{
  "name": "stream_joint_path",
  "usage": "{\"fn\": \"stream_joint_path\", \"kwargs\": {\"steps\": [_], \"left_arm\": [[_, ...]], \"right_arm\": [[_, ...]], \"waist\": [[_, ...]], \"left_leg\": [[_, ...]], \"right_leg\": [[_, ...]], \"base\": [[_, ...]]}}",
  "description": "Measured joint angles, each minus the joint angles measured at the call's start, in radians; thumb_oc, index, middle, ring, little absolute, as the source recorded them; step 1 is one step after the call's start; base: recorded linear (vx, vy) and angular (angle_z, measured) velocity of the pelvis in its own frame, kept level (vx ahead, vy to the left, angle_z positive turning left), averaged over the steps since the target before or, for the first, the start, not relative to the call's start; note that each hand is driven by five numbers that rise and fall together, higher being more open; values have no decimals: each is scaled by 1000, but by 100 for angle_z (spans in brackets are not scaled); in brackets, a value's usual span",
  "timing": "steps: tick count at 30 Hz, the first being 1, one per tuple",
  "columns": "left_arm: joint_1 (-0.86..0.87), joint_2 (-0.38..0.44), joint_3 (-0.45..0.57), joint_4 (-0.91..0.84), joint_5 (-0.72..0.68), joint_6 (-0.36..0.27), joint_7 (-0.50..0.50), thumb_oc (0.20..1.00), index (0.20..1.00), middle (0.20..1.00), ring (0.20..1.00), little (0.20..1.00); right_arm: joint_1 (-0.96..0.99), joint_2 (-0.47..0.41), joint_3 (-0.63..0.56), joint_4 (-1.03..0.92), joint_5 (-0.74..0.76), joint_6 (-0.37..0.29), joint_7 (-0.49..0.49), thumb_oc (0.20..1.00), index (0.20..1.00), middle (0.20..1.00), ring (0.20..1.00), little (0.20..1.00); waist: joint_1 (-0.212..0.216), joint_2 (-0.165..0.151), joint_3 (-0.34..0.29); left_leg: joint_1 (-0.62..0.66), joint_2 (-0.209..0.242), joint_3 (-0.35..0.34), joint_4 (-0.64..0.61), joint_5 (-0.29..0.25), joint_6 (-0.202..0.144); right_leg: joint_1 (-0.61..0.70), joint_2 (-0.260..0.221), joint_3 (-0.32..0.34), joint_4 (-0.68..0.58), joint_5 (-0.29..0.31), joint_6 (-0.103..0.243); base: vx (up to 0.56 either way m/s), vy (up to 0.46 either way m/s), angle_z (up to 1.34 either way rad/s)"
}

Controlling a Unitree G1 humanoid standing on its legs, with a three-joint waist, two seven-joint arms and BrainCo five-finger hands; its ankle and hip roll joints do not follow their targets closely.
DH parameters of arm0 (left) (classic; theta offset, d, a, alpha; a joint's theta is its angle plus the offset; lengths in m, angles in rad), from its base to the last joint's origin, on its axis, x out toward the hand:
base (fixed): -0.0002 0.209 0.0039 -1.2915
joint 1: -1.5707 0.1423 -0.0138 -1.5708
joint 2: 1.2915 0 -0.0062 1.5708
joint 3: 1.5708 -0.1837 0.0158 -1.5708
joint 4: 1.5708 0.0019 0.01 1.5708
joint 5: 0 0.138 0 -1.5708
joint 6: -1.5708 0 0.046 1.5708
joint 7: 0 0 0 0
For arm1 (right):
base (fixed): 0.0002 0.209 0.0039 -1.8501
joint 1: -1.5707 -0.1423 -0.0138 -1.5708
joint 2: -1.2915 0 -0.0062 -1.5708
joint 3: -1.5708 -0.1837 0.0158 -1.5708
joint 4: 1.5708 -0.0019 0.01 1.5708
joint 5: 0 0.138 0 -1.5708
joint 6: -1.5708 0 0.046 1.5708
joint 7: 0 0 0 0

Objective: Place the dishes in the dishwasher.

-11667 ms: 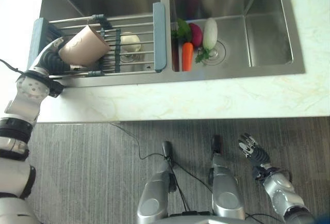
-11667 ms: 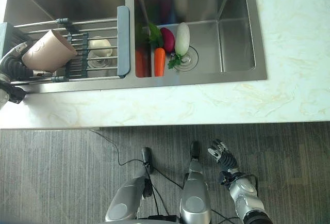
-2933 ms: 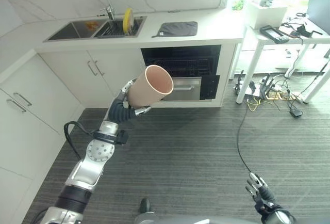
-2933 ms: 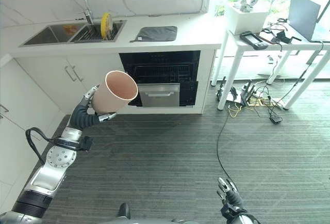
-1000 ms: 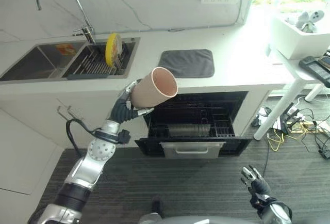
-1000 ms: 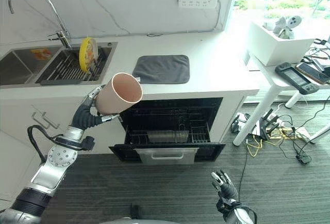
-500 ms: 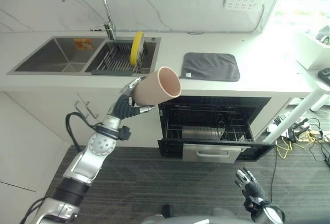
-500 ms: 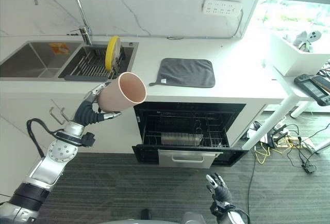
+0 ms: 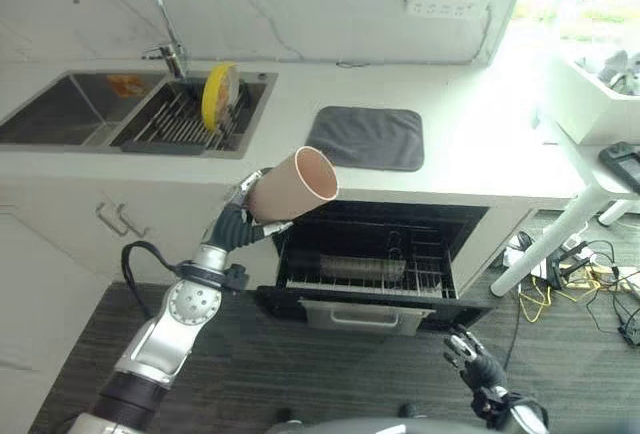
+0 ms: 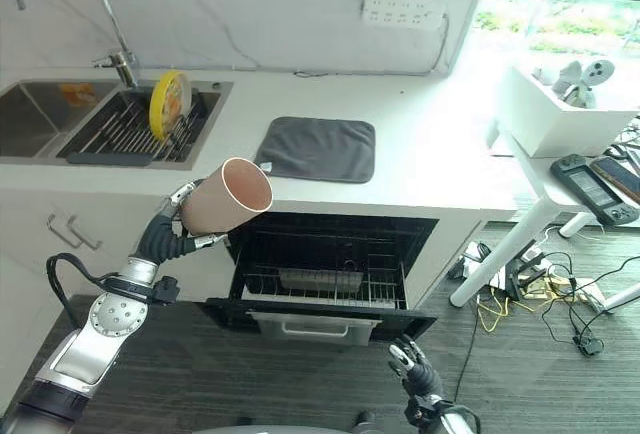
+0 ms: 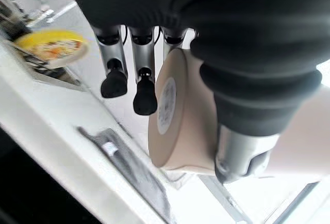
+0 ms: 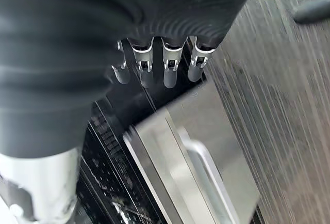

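Left hand [image 9: 243,216] grips a pink cup [image 9: 291,186] on its side, raised beside the open dishwasher [image 9: 375,264] for loading; right hand [image 10: 412,373] hangs open, empty.

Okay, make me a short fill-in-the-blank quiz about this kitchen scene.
1. The left hand holds a pink ____.
2. The yellow plate stands in the rack over the ____.
3. The grey mat lies on the counter above the open ____.
4. The right hand hangs low with its fingers ____.

Missing words: cup; sink; dishwasher; open
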Motion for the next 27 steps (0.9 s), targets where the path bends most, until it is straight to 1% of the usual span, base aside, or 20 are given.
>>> {"fn": "stream_joint_path", "kwargs": {"steps": [1, 2, 3, 4, 5, 6, 7, 8, 9, 10, 11, 12, 13, 16, 18, 21, 23, 24, 25, 27], "left_arm": [[-1, -9, 0, 0, 0, -8, 7, 200, 200, 200, 200, 200], [-2, -22, 0, 0, 0, -21, 7, 200, 200, 200, 200, 200], [-15, -34, -1, 1, 0, -34, 6, 200, 200, 200, 200, 200], [-39, -35, -10, 22, -1, -39, 6, 200, 200, 200, 200, 200], [-46, -44, -13, 34, -4, -39, 5, 200, 200, 200, 200, 200], [-52, -58, -9, 36, -38, -33, -3, 200, 200, 200, 200, 200], [-32, -64, 17, 33, -81, -26, -14, 200, 200, 200, 200, 200], [-14, -78, 35, 42, -123, -15, -25, 200, 200, 200, 200, 200], [-3, -101, 52, 58, -164, 0, -29, 200, 200, 200, 200, 200], [-17, -116, 38, 120, -192, 16, -30, 200, 200, 200, 200, 200], [-49, -131, -3, 187, -207, 30, -27, 200, 200, 200, 200, 200], [-76, -132, -57, 243, -218, 50, -27, 200, 200, 200, 200, 200], [-78, -139, -81, 253, -218, 64, -34, 200, 200, 200, 200, 200], [-81, -151, -86, 285, -262, 78, -23, 200, 200, 200, 200, 200], [-79, -153, -86, 283, -270, 91, -21, 200, 200, 200, 200, 200], [-76, -195, -104, 283, -296, 96, -25, 200, 200, 200, 200, 200], [-76, -224, -124, 279, -332, 104, -41, 200, 200, 200, 200, 200], [-75, -230, -148, 260, -331, 116, -60, 200, 200, 200, 200, 200], [-74, -230, -163, 238, -330, 120, -71, 200, 200, 200, 200, 200], [-75, -216, -185, 189, -329, 126, -87, 200, 200, 200, 200, 200]], "right_arm": [[-2, -1, -8, -1, 0, -1, 0, 1000, 1000, 1000, 1000, 1000], [-1, -3, -19, -1, 8, -3, -5, 1000, 1000, 1000, 1000, 1000], [-13, -31, -36, -12, 34, -8, -29, 1000, 1000, 1000, 1000, 1000], [-19, -46, -86, -25, 72, -28, -60, 1000, 1000, 1000, 1000, 1000], [0, -62, -140, -100, 100, -53, -89, 1000, 1000, 1000, 1000, 1000], [44, -55, -177, -229, 107, -59, -118, 1000, 1000, 1000, 1000, 1000], [113, -33, -174, -401, 88, -65, -118, 1000, 1000, 1000, 1000, 1000], [159, -15, -154, -544, 59, -68, -110, 1000, 1000, 1000, 1000, 1000], [175, -15, -119, -645, 26, -76, -87, 1000, 1000, 1000, 1000, 1000], [139, -15, -95, -677, -5, -88, -74, 1000, 1000, 1000, 1000, 1000], [91, -19, -95, -668, -13, -88, -86, 1000, 1000, 1000, 1000, 1000], [29, -22, -91, -648, -12, -88, -118, 1000, 1000, 1000, 1000, 1000], [-24, -22, -91, -623, -12, -88, -150, 1000, 1000, 1000, 1000, 1000], [-25, -24, -111, -632, -54, -87, -265, 1000, 1000, 1000, 1000, 1000], [11, -47, -113, -734, -72, -88, -296, 1000, 1000, 1000, 1000, 1000], [8, -96, -89, -887, -98, -86, -249, 1000, 1000, 1000, 1000, 1000], [-39, -128, -17, -896, -87, -54, -193, 1000, 1000, 1000, 1000, 1000], [-57, -130, 30, -897, -81, -22, -158, 1000, 1000, 1000, 1000, 1000], [-65, -128, 59, -896, -65, -8, -142, 1000, 1000, 1000, 1000, 1000], [-85, -106, 102, -852, 26, 33, -124, 1000, 1000, 1000, 1000, 1000]], "waist": [[2, 0, 2], [-1, 7, 5], [-5, 41, 18], [-16, 76, 23], [-39, 118, 15], [-46, 108, 21], [-57, 85, 27], [-76, 57, 24], [-78, 28, 17], [-84, -13, 2], [-88, -29, -7], [-87, -32, -8], [-97, -27, -8], [-113, -9, -14], [-139, 3, -21], [-143, 11, -30], [-130, 9, -45], [-110, 6, -50], [-95, 5, -51], [-58, 2, -54]], "left_leg": [[-26, 7, -4, 64, 16, -15], [-30, 0, -27, 35, -6, -17], [10, -30, -44, -99, -2, -20], [41, -35, -34, -135, -1, -16], [66, -34, -24, -135, -27, -11], [68, -66, -8, -135, -55, 10], [69, -94, 3, -134, -59, 22], [72, -106, 9, -128, -63, 28], [73, -111, 19, -128, -66, 32], [74, -113, 33, -128, -67, 35], [75, -116, 37, -128, -69, 37], [82, -115, 56, -128, -71, 39], [88, -115, 63, -128, -73, 41], [106, -112, 99, -129, -76, 40], [109, -108, 117, -135, -82, 39], [112, -102, 132, -135, -81, 39], [111, -100, 133, -134, -81, 39], [111, -98, 131, -134, -80, 38], [110, -97, 128, -134, -80, 37], [103, -99, 112, -134, -77, 38]], "right_leg": [[5, -4, 10, -3, -7, -14], [16, -9, 7, -7, -8, -21], [18, -12, 7, -7, -8, -19], [33, -11, 5, -7, -11, -7], [42, -3, 6, -7, -11, 27], [37, -37, 11, -7, 1, 47], [33, -64, 19, -7, 9, 62], [27, -73, 36, -1, 11, 66], [19, -78, 47, -1, 12, 67], [8, -78, 68, -1, 15, 69], [7, -79, 71, 0, 16, 70], [1, -79, 89, 0, 22, 71], [2, -80, 98, 0, 25, 72], [-3, -76, 137, -2, 35, 72], [-14, -75, 154, -7, 39, 73], [-19, -69, 171, -7, 44, 70], [-18, -67, 171, -7, 45, 69], [-18, -66, 169, -7, 45, 68], [-18, -65, 167, -7, 45, 68], [-15, -69, 149, -7, 45, 68]], "base": [[115, 155, -10], [141, 216, -13], [157, 228, -3], [107, 189, -6], [80, 142, -8], [56, 99, -14], [41, 69, -23], [17, 82, -29], [-10, 75, -40], [-15, 67, -34], [-7, 45, -38], [2, 39, -32], [5, 49, -34], [3, 40, -36], [1, 21, -34], [-4, 2, -14], [0, 0, 0], [-2, -22, 4], [-6, -22, 12], [-11, -29, 19]]}}
